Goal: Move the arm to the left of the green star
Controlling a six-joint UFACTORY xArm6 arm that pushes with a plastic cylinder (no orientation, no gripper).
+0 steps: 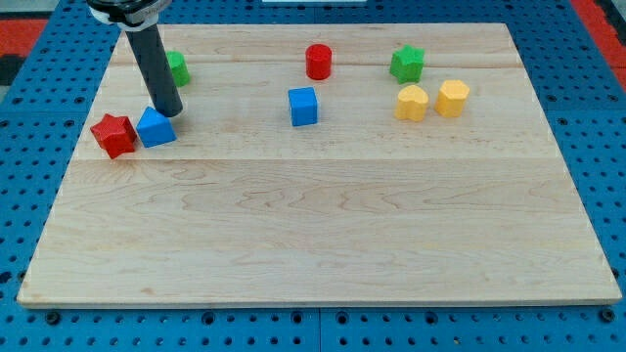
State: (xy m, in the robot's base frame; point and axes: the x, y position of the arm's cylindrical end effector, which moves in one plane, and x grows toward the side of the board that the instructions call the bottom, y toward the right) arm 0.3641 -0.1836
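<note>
Green star-shaped block (pixel 408 64): sits near the view's top right of the pale wooden bench (pixel 323 235), well apart from my tip.

1. My tip (pixel 169 112): lower end of the straight dark rod, down on the bench at the view's upper left. The arm ends in this rod rather than a pincer, so nothing is grasped.
2. Blue block, angular (pixel 156 128): just beside my tip, on its lower-left side; contact cannot be told.
3. Red star-shaped block (pixel 113 135): touching or nearly touching the angular blue block on the view's left.
4. Green block (pixel 179 67): above my tip in the view, partly hidden behind the rod; shape unclear.
5. Blue cube (pixel 303 106): near the middle top, to the view's right of my tip.
6. Red cylinder (pixel 318 61): above the blue cube.
7. Yellow blocks, 2: a heart-like one (pixel 412 102) and a hexagonal one (pixel 452 98), side by side just below the green star.
8. Blue perforated surface (pixel 39 117): surrounds the bench.
</note>
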